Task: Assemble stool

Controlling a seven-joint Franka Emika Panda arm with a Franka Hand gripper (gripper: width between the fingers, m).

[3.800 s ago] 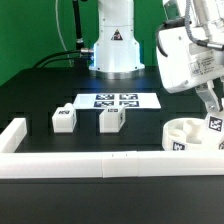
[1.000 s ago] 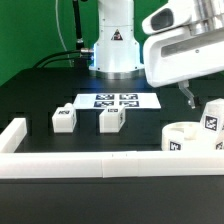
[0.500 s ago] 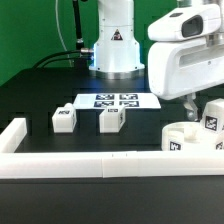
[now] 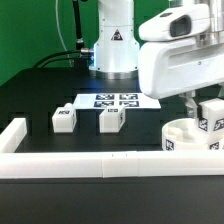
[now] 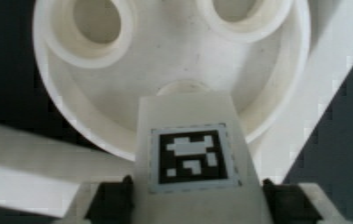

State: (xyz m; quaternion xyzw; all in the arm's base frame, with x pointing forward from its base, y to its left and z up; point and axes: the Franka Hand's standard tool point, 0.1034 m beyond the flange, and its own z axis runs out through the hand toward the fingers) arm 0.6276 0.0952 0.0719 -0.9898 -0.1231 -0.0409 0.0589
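The stool's round white seat (image 4: 186,131) lies at the exterior view's right, by the front rail. One white leg (image 4: 210,116) with a square tag stands upright on it. My gripper (image 4: 204,101) is shut on this leg from above. In the wrist view the leg (image 5: 194,140) sits between my dark fingertips (image 5: 116,202), with my gripper (image 5: 199,203) closed on its sides and the seat (image 5: 66,95) with its two round sockets behind it. Two more legs (image 4: 63,118) (image 4: 111,120) lie loose on the black table.
The marker board (image 4: 115,101) lies flat in front of the arm's base (image 4: 113,50). A long white border rail (image 4: 100,165) runs along the front edge and turns up at the exterior view's left (image 4: 15,132).
The hand has come down and shifted toward the exterior view's left over the upright leg. Its jaws have let go of that leg and just closed on it again.
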